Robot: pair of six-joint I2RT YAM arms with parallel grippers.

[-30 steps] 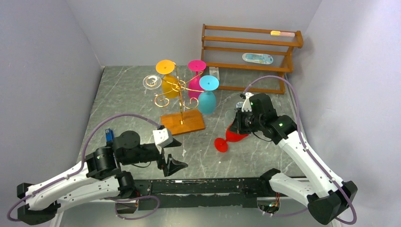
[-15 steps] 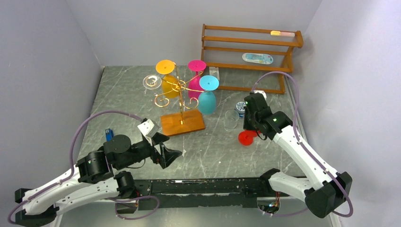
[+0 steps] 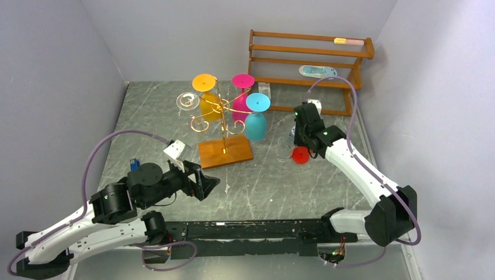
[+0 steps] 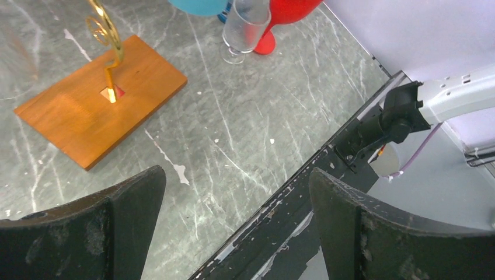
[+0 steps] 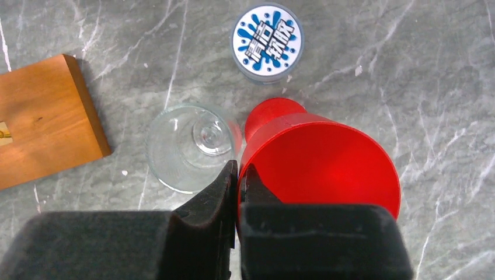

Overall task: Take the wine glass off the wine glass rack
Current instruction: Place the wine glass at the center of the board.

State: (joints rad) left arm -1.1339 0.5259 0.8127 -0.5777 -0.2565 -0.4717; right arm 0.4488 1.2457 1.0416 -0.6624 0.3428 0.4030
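The wine glass rack is a gold wire stand on an orange-brown wooden base. Several wine glasses hang upside down on it: orange, pink, teal and a clear one. My right gripper is shut on the rim of a red wine glass, bowl up, foot low near the table. My left gripper stands open and empty over the table's front edge.
A clear glass stands right beside the red one. A round blue-and-white lidded tub sits just behind them. A brown slatted shelf stands at the back right. A small blue object lies at the left.
My right arm carried the red wine glass from the front middle back and right, turning it bowl-up beside the clear glass. My left arm drew slightly left and up.
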